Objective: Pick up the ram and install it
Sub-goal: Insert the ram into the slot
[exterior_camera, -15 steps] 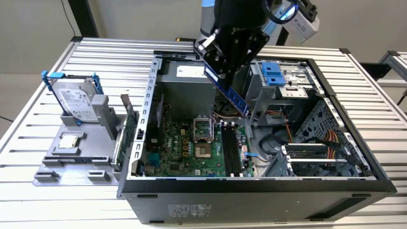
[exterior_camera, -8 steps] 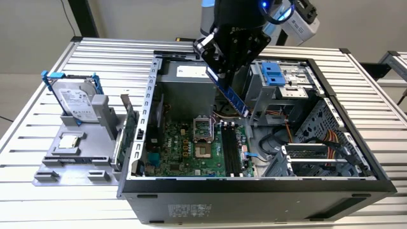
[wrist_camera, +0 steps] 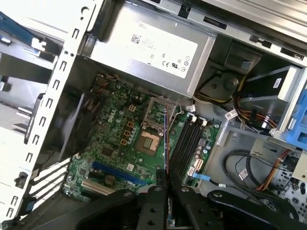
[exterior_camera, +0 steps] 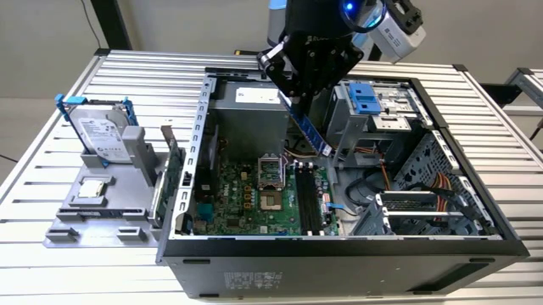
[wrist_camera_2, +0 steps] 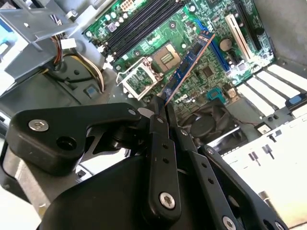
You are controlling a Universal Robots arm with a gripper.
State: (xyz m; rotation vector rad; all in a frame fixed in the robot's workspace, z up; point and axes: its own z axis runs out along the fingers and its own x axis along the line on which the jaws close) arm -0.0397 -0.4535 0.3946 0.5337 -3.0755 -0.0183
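My gripper [exterior_camera: 297,95] hangs over the open computer case [exterior_camera: 182,190], shut on one end of the ram [exterior_camera: 309,132], a long thin blue stick that slants down toward the motherboard [exterior_camera: 246,197]. In the second wrist view the ram [wrist_camera_2: 188,67] sticks out from between the black fingers [wrist_camera_2: 160,122], above the board and apart from it. In the first wrist view the ram [wrist_camera: 166,139] shows edge-on, hovering beside the long black memory slots [wrist_camera: 188,143]. The slots [exterior_camera: 307,197] lie below and slightly toward the exterior view's left of the stick's free end.
A power supply [wrist_camera: 153,45] fills the case's far end. Drive bays with blue clips [exterior_camera: 367,98] and loose cables [exterior_camera: 424,184] crowd the exterior view's right. Outside the case, a grey holder [exterior_camera: 93,216] carries a hard drive [exterior_camera: 103,133] and an upright green card [exterior_camera: 172,171].
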